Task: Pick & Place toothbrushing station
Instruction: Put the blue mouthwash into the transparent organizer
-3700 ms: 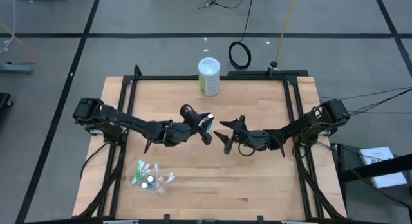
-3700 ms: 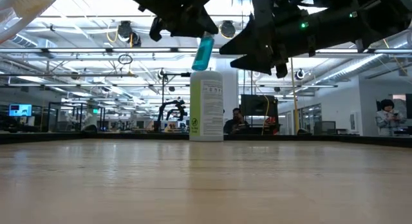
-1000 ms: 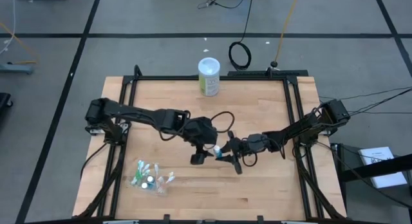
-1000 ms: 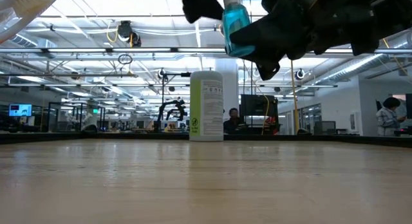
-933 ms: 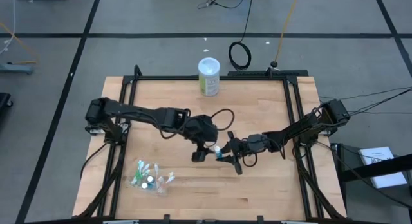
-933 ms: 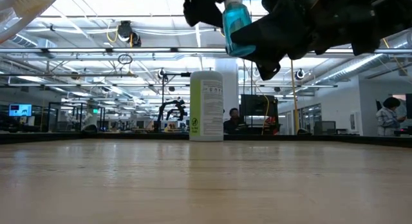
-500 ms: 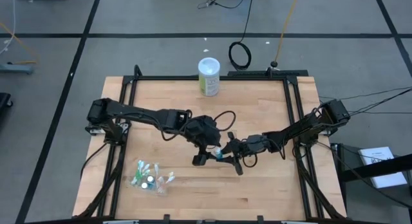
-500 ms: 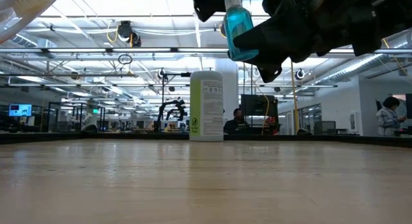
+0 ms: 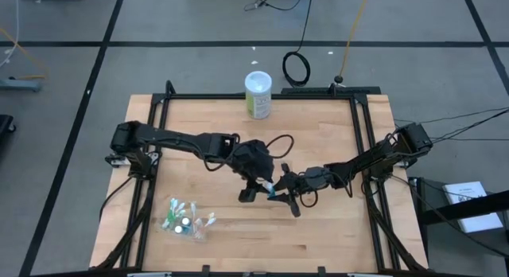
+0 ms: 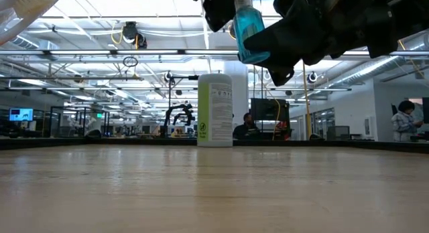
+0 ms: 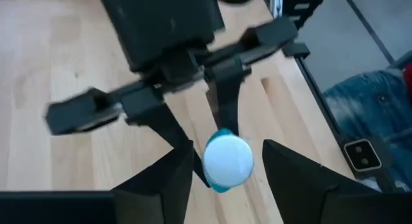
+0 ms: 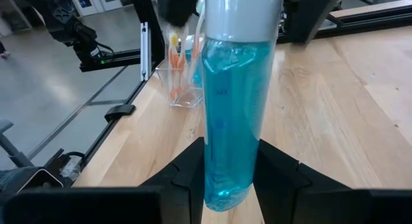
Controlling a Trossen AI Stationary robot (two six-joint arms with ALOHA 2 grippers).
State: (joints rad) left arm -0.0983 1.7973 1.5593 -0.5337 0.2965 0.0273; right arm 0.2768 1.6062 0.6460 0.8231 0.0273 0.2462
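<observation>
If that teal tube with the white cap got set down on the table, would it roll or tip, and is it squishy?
The teal tube looks round and slim, so lying down it would probably roll. Standing on its white cap it seems top-heavy and likely to tip. Its smooth wall suggests it is firm and would not dent much under the right gripper.

1. A bare wooden table [image 10: 214,193] fills the lower half of the view, seen level with its surface.
2. A white-and-green canister [image 10: 214,110] stands upright at the far edge of the table.
3. A teal tube [image 10: 249,33] with a white cap hangs high above the table, cap end up, slightly tilted.
4. The right gripper [image 10: 265,42] clamps the tube body from the side; dark arm parts extend toward the upper right corner.
5. The left gripper [image 10: 231,2] sits at the cap end of the tube; its finger spacing cannot be read here.
6. A white toothbrush head [image 10: 23,9] shows blurred in the upper left corner.
7. A person [image 10: 405,120] stands in the room at far right.
</observation>
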